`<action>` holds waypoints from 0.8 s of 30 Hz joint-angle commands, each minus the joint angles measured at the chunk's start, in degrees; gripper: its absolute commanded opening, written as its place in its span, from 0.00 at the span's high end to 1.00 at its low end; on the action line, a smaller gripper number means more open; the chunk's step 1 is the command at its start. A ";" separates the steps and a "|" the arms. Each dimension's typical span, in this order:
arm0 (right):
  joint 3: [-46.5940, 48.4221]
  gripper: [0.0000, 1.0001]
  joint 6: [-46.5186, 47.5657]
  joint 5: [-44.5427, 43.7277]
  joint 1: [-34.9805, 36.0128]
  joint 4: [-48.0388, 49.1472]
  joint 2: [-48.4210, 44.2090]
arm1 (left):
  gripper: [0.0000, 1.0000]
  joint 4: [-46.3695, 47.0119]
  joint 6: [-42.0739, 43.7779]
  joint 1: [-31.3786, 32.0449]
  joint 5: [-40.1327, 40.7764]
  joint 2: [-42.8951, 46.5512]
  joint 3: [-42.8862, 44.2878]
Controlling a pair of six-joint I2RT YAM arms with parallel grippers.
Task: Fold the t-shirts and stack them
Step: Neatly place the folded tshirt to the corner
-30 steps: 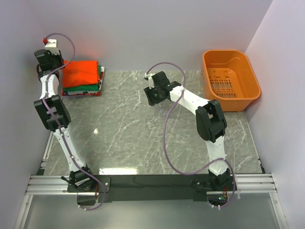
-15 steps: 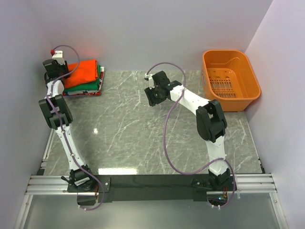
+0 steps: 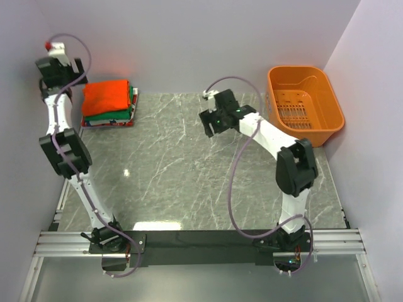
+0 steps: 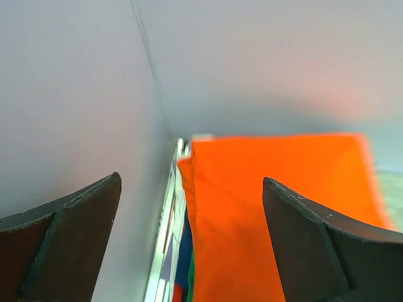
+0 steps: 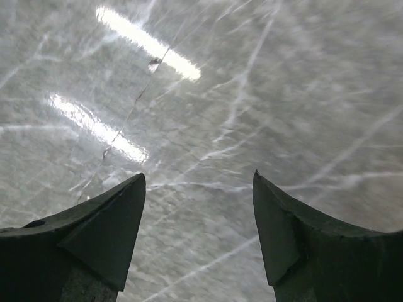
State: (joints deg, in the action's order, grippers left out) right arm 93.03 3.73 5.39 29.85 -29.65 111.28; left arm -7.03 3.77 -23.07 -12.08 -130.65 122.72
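1. Top view: the left pincer (image 3: 61, 70) has pulled up and back from the stack (image 3: 110, 113) and now hangs near the far-left corner, just beside it. The orange shirt (image 3: 107, 94) lies folded on top, over a green layer and thinner ones beneath. The right pincer (image 3: 211, 123) has shifted a little towards the basket (image 3: 334, 110) and hangs over the bare surface (image 3: 189, 176). No loose shirt shows on the surface, and none in the basket, so the stacking looks finished or nearly so.
2. Left wrist: the left pincer (image 4: 190, 182) stands wide open and holds nothing. The orange shirt (image 4: 271, 157) lies below it, against the wall (image 4: 75, 94), clear of both fingers.
3. Right wrist: the right pincer (image 5: 198, 176) is likewise spread apart and empty, with only the marbled surface (image 5: 252, 75) under it.
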 commanded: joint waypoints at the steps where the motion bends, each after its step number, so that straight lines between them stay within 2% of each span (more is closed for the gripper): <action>1: -1.97 0.24 0.76 -1.08 -2.15 3.37 -9.57 | 0.01 -7.00 -1.49 0.39 -3.21 12.85 2.18; 4: -5.22 0.22 0.93 0.23 -4.44 3.37 -15.02 | 0.00 -13.34 0.62 3.02 -3.21 17.16 1.30; 5: -6.01 0.17 1.02 0.85 -5.05 3.02 -16.44 | 0.01 -17.54 2.02 3.99 -3.04 18.23 0.60; 6: -6.89 0.16 1.37 1.55 -6.54 2.76 -17.67 | 0.01 -19.32 2.47 6.00 -2.69 19.37 -0.10; 7: -8.12 0.16 1.98 5.47 -7.25 1.10 -19.68 | 0.01 -20.82 3.78 7.15 -2.52 21.64 -2.46; 9: -7.35 0.16 2.08 6.30 -8.74 -2.24 -20.75 | 0.00 -23.73 3.44 11.37 -0.15 24.20 -5.98; 11: -6.55 0.16 2.60 9.01 -9.36 -8.98 -21.81 | 0.01 -24.87 1.52 15.66 1.78 28.33 -11.95; 13: -8.90 0.16 2.51 10.16 -10.07 -11.04 -25.04 | 0.01 -25.05 -1.29 18.22 1.88 32.71 -18.52; 18: -24.79 0.15 1.12 12.01 -10.25 -7.10 -35.51 | 0.00 -25.58 -7.28 26.22 0.83 41.16 -32.86; 20: -28.94 0.14 0.84 12.45 -10.25 -6.04 -39.38 | 0.00 -24.79 -9.13 29.20 0.91 45.64 -41.83; 24: -37.82 0.13 2.24 10.79 -10.25 -5.15 -45.44 | 0.01 -22.95 -10.80 31.86 1.35 53.73 -54.23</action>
State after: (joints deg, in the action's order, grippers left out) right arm 58.48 5.23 16.16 19.62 -36.34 69.91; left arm -31.59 -3.79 7.77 -11.20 -84.33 72.51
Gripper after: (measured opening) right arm 0.865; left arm 0.995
